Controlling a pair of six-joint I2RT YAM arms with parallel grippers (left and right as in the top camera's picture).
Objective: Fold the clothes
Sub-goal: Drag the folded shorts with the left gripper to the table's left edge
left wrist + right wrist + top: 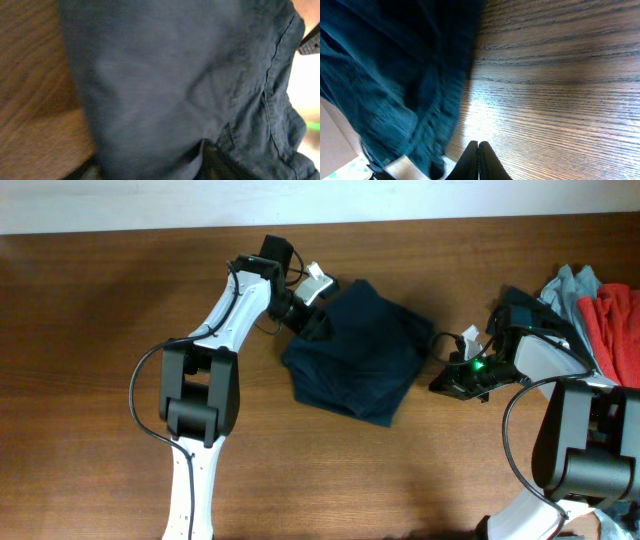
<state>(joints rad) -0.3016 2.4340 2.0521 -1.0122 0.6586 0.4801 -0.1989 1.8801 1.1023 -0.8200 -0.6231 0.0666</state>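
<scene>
Squarely between left claw point(318, 323) and right claw point(440, 385): navy garment point(358, 358)

White links and black joint housings on left arm point(215, 330) and right arm point(560, 380). Thin black cable point(132, 395) looped beside each. Green light point(478, 365) near right wrist. 2 black, tapered fingertips point(470, 165).

A robotics lab station, not a home: a wood-grain bench point(80, 380) carries two cabled white-and-black arms point(225, 315), with a heap of garments point(600, 310) lying well right of the right tool point(478, 147).
</scene>
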